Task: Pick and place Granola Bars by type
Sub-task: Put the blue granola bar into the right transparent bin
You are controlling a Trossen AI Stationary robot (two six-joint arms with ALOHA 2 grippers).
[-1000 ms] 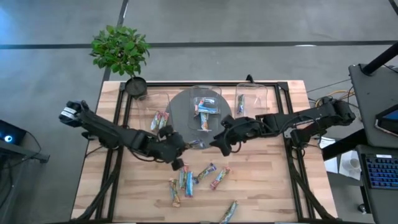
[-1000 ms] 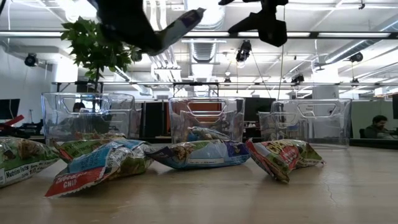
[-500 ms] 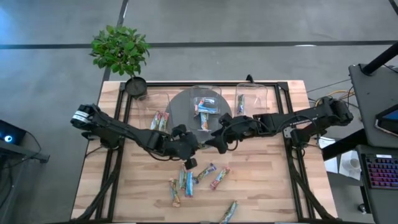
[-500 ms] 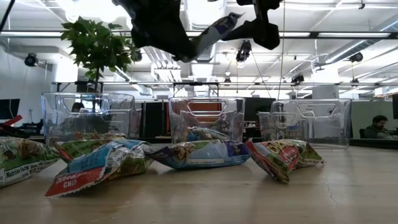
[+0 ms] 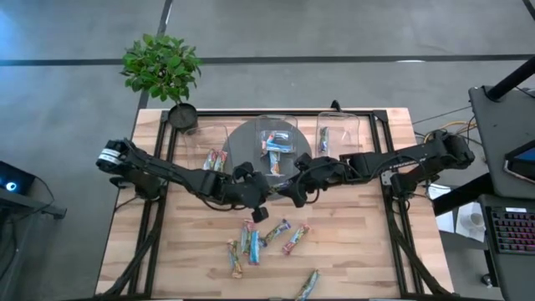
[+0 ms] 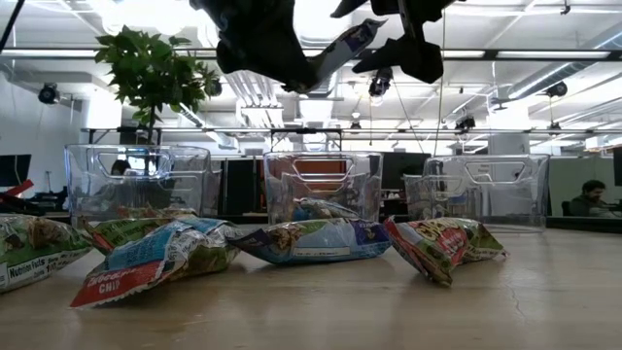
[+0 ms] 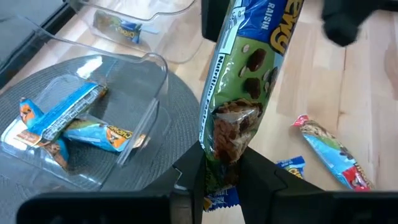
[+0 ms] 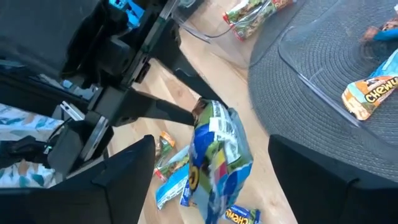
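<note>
1. Since the earlier frame, the left tool [image 7: 219, 163] has carried its green-and-blue shiny-wrapped granola bar [image 7: 239, 106] rightward, meeting the right tool [image 8: 208, 168].
2. Left tool stays clenched on the bar's lower end, above the wooden surface [image 5: 351, 251]; right tool's jaws stand spread around it, not gripping.
3. Risk: a premature left release drops the bar short of the clear plastic bins [image 5: 277, 146].

The left gripper's dark fingers [image 7: 273, 180] pinch the lower end of a green-and-blue wrapped granola bar [image 7: 239, 93], holding it upright beside a clear plastic bin [image 7: 152, 68] containing blue-and-orange wrapped bars [image 7: 68, 115] on a round grey mat [image 7: 180, 112].
</note>
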